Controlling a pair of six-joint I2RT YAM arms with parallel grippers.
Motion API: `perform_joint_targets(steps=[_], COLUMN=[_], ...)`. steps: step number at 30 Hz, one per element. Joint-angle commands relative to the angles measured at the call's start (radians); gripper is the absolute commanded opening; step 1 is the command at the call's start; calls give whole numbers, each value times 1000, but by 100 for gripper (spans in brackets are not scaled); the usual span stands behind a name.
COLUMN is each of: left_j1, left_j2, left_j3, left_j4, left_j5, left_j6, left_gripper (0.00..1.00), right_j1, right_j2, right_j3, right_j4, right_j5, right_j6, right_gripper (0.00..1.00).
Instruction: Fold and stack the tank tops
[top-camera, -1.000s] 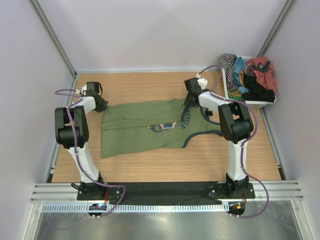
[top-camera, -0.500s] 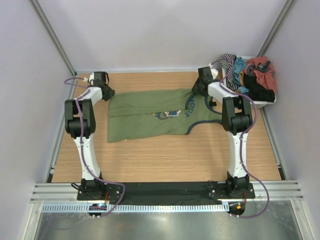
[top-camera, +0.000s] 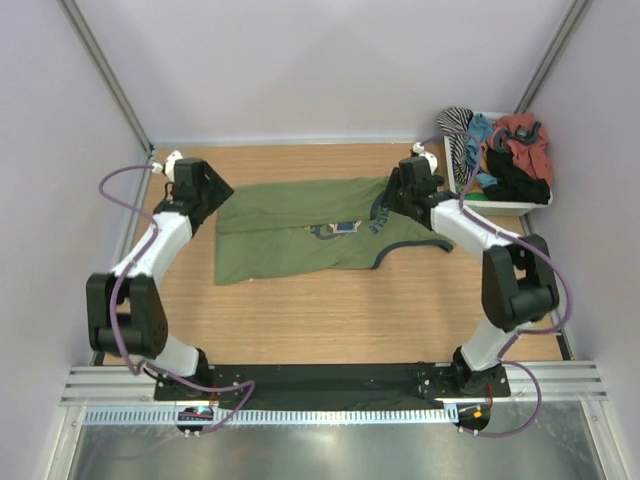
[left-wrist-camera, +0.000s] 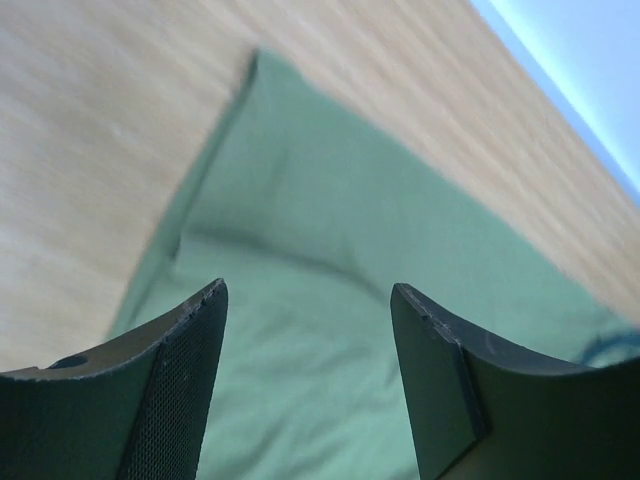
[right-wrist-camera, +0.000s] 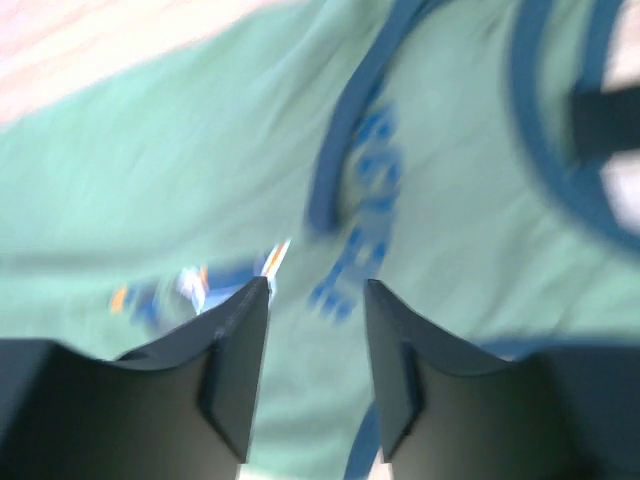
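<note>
The olive green tank top (top-camera: 300, 235) lies flat across the table, folded lengthwise, with its dark blue trim and blue print toward the right end. My left gripper (top-camera: 212, 197) hovers open over its left end; the left wrist view shows the green cloth (left-wrist-camera: 330, 250) below the gripper (left-wrist-camera: 310, 290), with nothing between the jaws. My right gripper (top-camera: 392, 197) is open just above the printed right end (right-wrist-camera: 200, 170), and this gripper (right-wrist-camera: 317, 285) is empty too. A black top (top-camera: 520, 182) lies in the bin among other clothes.
A white bin (top-camera: 500, 207) at the back right corner holds striped, teal, red and black garments. Bare wooden table (top-camera: 330, 310) stretches between the green top and the arm bases. Grey walls and metal rails close in both sides.
Both grippers have opened and let go of the green top after moving it toward the back. The top now rests folded, and both arms have swung their elbows outward.
</note>
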Motion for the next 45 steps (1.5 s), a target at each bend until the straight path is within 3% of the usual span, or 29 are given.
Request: perform_joint_targets(steps=[1, 5, 8, 12, 20, 27, 28, 31, 36, 45], left_j1=[-31, -44, -51, -52, -61, -79, -79, -79, -79, -81], left_j2=[-133, -302, -403, -427, -445, -558, -572, -626, -591, -451], left_j3=[-172, -389, -469, -506, -558, -632, -638, -661, -655, -596], left_j4=[-18, -13, -6, -21, -29, -33, -50, -70, -87, -139], left_j5=[-6, 9, 4, 38, 47, -40, -46, -77, -76, -91], left_j6=[-19, -28, -33, 4, 31, 44, 41, 27, 4, -53], left_gripper=[66, 65, 63, 61, 59, 59, 59, 59, 57, 44], right_j1=[76, 136, 162, 187, 193, 196, 198, 198, 196, 195], right_j2=[-116, -214, -271, -282, -178, -164, -168, -182, -170, -145], right_j3=[-141, -282, -373, -444, -428, -447, -454, -447, -405, -401], right_j4=[35, 27, 32, 52, 128, 157, 162, 136, 87, 108], right_j5=[-34, -46, -77, -80, -94, -131, -132, -123, -57, -48], right_j6=[0, -12, -24, -38, -41, -24, -24, -27, -27, -13], right_gripper=[47, 45, 47, 50, 49, 33, 23, 6, 1, 1])
